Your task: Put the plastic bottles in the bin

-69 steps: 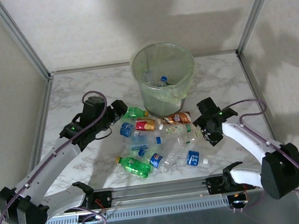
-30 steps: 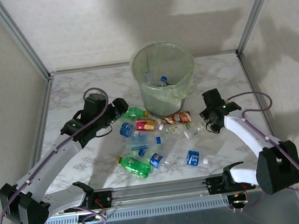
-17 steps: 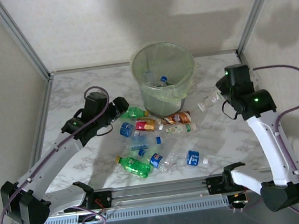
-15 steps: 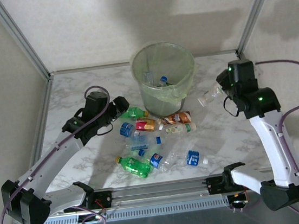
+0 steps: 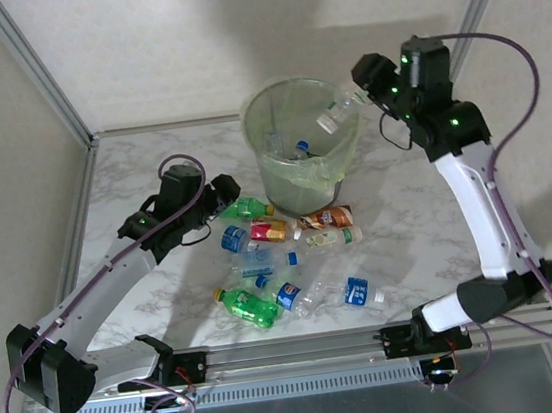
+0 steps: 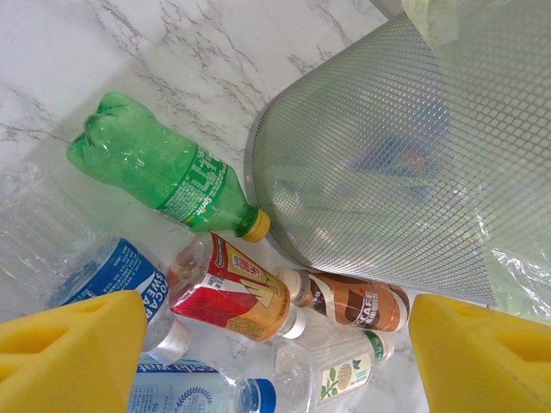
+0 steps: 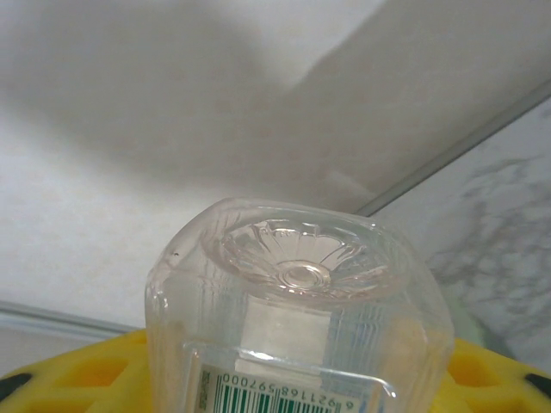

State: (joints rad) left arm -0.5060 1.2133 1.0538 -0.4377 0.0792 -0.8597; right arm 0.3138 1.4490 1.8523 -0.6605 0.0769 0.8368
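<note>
Plastic bottles (image 5: 269,230): one clear bottle (image 7: 301,318) is clamped in the right end effector (image 5: 356,89), its base facing the wrist camera; it is held tilted above the right rim of the bin (image 5: 293,179); a few bottles lie inside the bin. Left end effector (image 5: 222,195) stands wide, nothing between its yellow fingers (image 6: 69,353); it hovers near a green bottle (image 6: 164,176) whose yellow cap lies close against the bin wall; the other bottles lie clustered on the marble surface (image 5: 141,173) in front of the bin.
</note>
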